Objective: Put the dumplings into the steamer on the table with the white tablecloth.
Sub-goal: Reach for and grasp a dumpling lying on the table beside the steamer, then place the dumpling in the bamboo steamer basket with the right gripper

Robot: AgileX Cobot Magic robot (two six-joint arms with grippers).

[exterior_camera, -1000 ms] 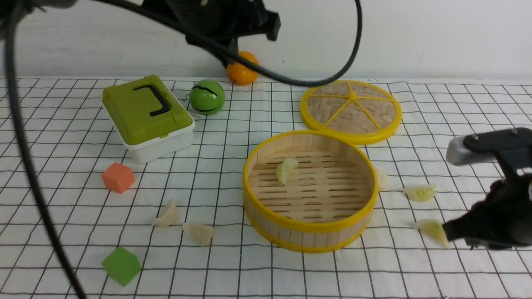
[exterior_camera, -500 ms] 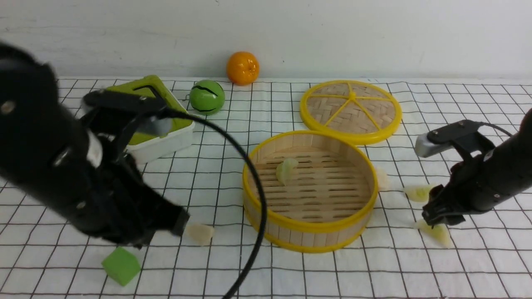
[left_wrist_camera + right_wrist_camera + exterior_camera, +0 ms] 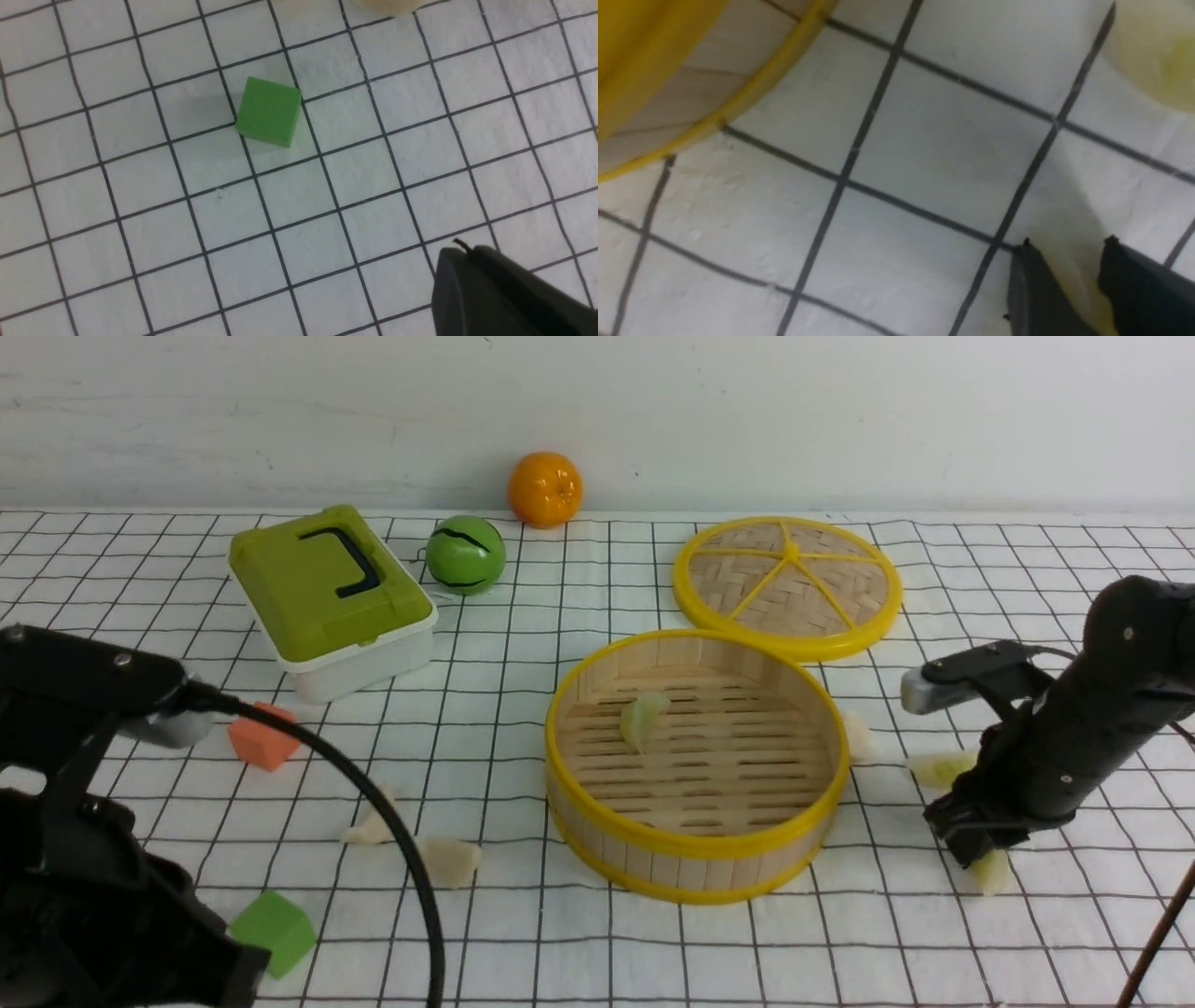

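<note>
Both slope downward: left arm with jaws clenched, right arm with jaws pinching a dumpling.

Your stock, by finish. Steamer: pale wood-strip wall and slatted floor, glossy yellow plastic rims. White tablecloth: matt fabric, finely nubbled in your wrist views. Dumplings: waxy, translucent, smooth. Green cube: matt, smooth-faced. Orange ball: glossy. Lidded box: smooth green-and-white plastic, slight sheen.
</note>
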